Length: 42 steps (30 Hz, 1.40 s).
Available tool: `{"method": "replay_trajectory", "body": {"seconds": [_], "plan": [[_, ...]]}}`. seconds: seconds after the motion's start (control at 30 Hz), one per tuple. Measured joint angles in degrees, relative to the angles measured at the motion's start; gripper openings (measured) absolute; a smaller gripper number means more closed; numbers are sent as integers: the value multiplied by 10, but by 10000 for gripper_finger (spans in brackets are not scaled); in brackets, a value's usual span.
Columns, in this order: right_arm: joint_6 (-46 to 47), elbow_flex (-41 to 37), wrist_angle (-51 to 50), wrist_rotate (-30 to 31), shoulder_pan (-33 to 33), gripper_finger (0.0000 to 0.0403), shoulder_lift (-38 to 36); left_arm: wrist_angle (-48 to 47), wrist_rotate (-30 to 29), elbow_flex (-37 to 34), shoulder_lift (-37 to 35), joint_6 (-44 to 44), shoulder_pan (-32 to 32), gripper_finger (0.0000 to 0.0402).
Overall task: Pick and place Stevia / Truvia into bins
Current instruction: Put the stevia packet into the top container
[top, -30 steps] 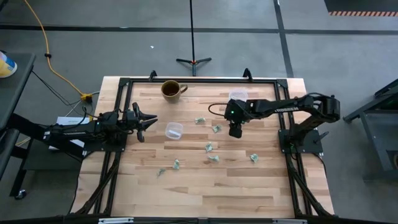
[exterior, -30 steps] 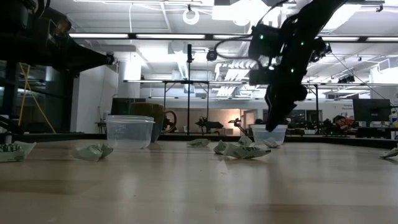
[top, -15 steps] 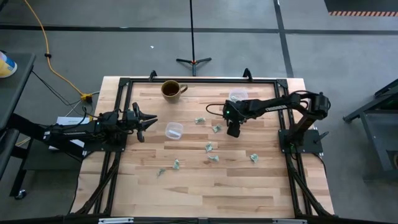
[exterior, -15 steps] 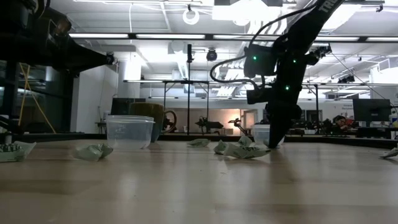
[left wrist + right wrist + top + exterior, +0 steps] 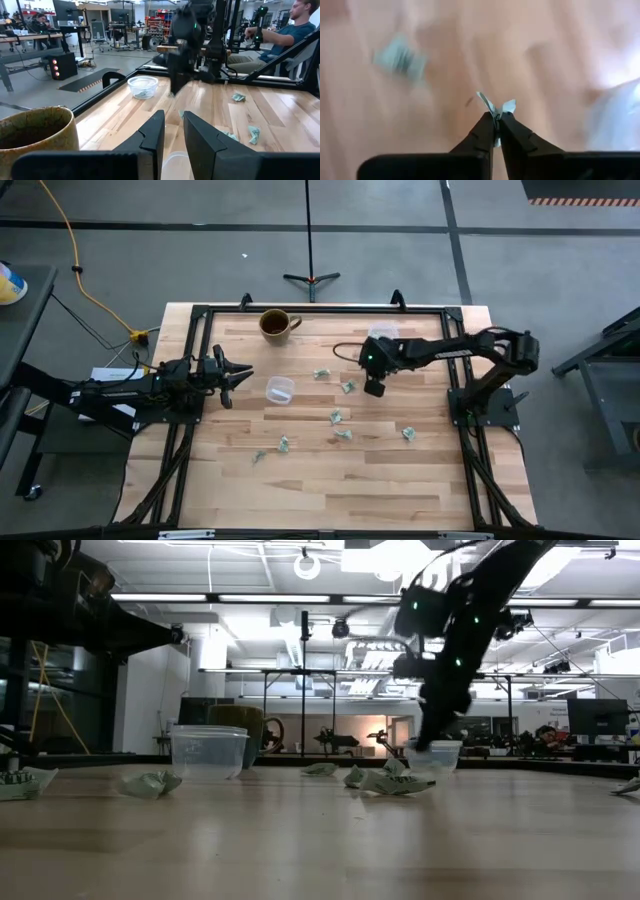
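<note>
Fingers of the right hand (image 5: 496, 125) pinch a sachet (image 5: 495, 106).

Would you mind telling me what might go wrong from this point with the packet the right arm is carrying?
The right gripper pinches its sachet only by an edge, so it may slip out before reaching the far cup. That cup is small and light, and the gripper hangs just beside it, so a low approach might knock it over. The left gripper waits open by the near cup.

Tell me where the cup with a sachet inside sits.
High view: the far clear cup stands near the table's far edge, right of centre, just beyond the right gripper.
</note>
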Motion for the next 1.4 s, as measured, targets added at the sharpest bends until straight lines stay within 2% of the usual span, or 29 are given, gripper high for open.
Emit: {"method": "replay_trajectory", "body": {"seconds": [0.17, 0.3, 0.5, 0.57, 0.67, 0.8, 0.87, 1.03, 1.1, 1.13, 1.27, 1.4], "plan": [[-7, 1, 51, 81, -13, 6, -58, 0, 0, 0, 0, 0, 0, 106], [28, 1, 41, 153, -53, 13, -72, 0, 0, 0, 0, 0, 0, 106], [44, 1, 24, 85, -122, 6, -44, 0, 0, 0, 0, 0, 0, 106], [67, 1, 32, 91, -138, 21, -37, 0, -1, 0, 0, 0, 0, 106], [70, 1, 25, 85, -158, 63, -32, 0, -2, 0, 0, 0, 0, 106], [70, 1, 36, 40, -172, 129, -32, 0, -3, 0, 0, 0, 0, 106], [63, 1, 57, -1, -172, 159, -32, 0, -3, 0, 0, 0, 0, 106], [-8, 2, 151, -267, -122, 198, -32, 0, -3, 0, 0, 0, 0, 106], [-62, 2, 160, -298, -78, 200, -31, 0, -4, 0, 0, 0, 0, 106], [-84, 2, 158, -288, -55, 201, -29, 0, -4, 0, 0, 0, 0, 106], [-141, 2, 154, -179, 31, 201, -4, 0, -5, 0, 0, 0, 0, 106], [-152, 2, 158, -98, 73, 201, 28, 0, -5, 0, 0, 0, 0, 106]]}}
